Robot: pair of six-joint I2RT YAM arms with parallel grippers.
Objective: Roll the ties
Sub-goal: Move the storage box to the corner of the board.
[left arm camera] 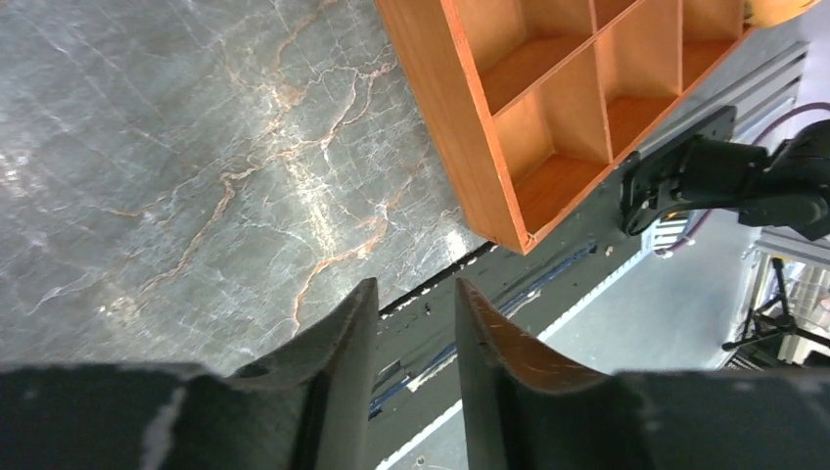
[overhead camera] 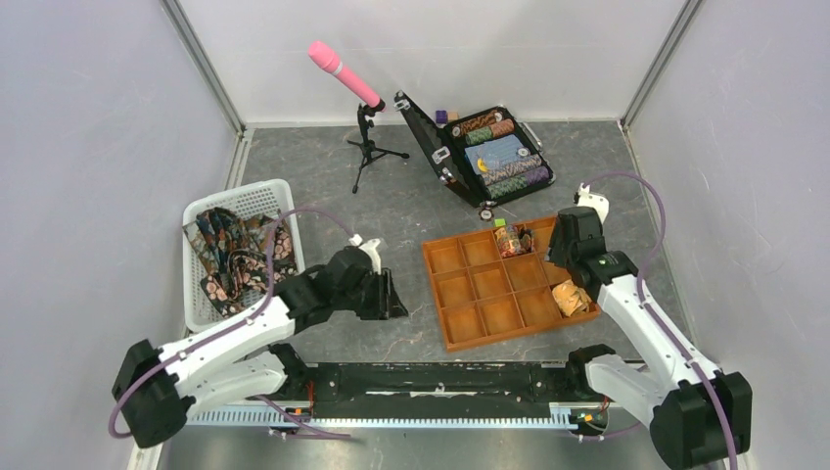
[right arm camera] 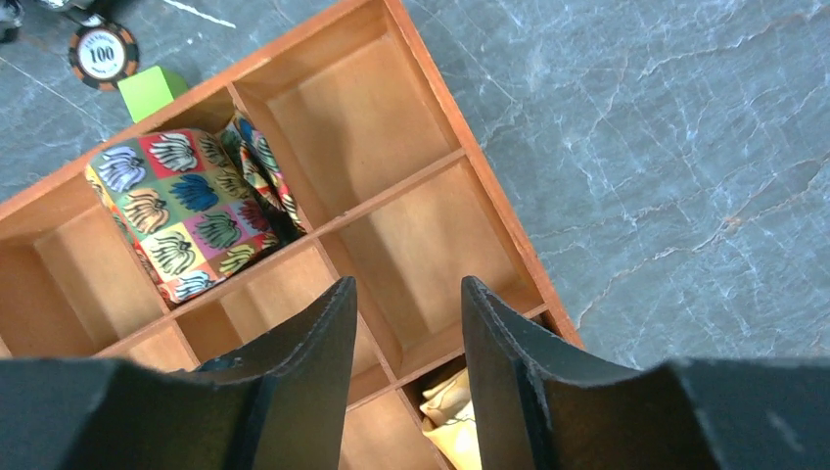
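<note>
Pink microphone [overhead camera: 345, 73] on a tripod [overhead camera: 369, 149], far centre; open black chip case [overhead camera: 426, 137] to its right; white basket [overhead camera: 256, 199] at left; orange compartment tray [overhead camera: 486, 284] near right.

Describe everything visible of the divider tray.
The tray is an orange-brown, wooden-looking grid of square cells, flat on the table right of centre, slightly rotated. One back-row cell holds a colourful coiled tie; the near-right corner cell holds a tan tie; the other visible cells are bare. The open right gripper hovers above it.
</note>
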